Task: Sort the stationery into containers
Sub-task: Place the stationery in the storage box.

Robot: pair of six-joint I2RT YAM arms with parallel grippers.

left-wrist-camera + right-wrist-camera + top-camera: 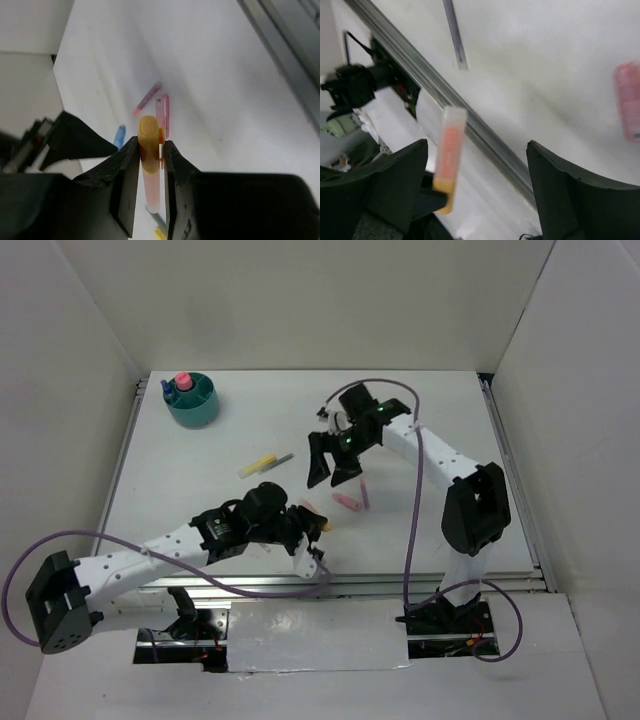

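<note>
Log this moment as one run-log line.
left gripper: shut on orange marker | right gripper: open, empty | teal tub: far left corner

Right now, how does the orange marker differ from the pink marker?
The orange marker is clamped between the fingers of the left gripper; the pink marker lies loose on the table, with nothing gripping it. The orange marker has an orange cap on a pale barrel; the pink marker looks pink all over. Both are short, stubby markers near the middle of the table.
</note>
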